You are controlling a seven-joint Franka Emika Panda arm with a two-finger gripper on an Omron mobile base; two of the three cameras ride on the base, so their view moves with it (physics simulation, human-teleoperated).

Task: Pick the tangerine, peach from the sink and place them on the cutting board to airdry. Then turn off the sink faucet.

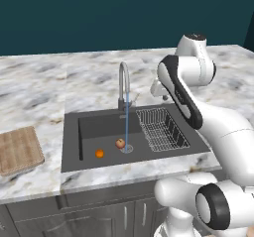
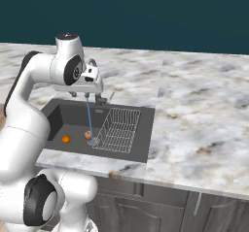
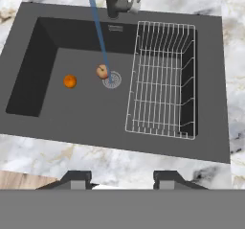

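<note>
The tangerine (image 1: 99, 153) (image 2: 65, 139) (image 3: 70, 81) lies on the floor of the dark sink (image 1: 99, 127) (image 3: 72, 118), left of the drain. Right beside the drain sits the peach (image 1: 120, 143) (image 2: 88, 135) (image 3: 101, 71), touched by the blue water stream (image 1: 127, 122) (image 3: 99, 31) that falls from the sink faucet (image 1: 123, 82) (image 3: 112, 3). My gripper (image 3: 122, 177) (image 2: 87, 96) hangs high above the basin's front, pointing down, open with nothing between its fingers. On the counter to the left of the sink rests the wooden cutting board (image 1: 17, 149) (image 3: 24, 180).
A wire rack (image 1: 161, 128) (image 2: 116, 129) (image 3: 162, 79) fills the sink's right section. Marble counter (image 1: 39, 92) surrounds the basin, wide on both sides. My own arm links (image 1: 181, 97) rise over the right of the sink.
</note>
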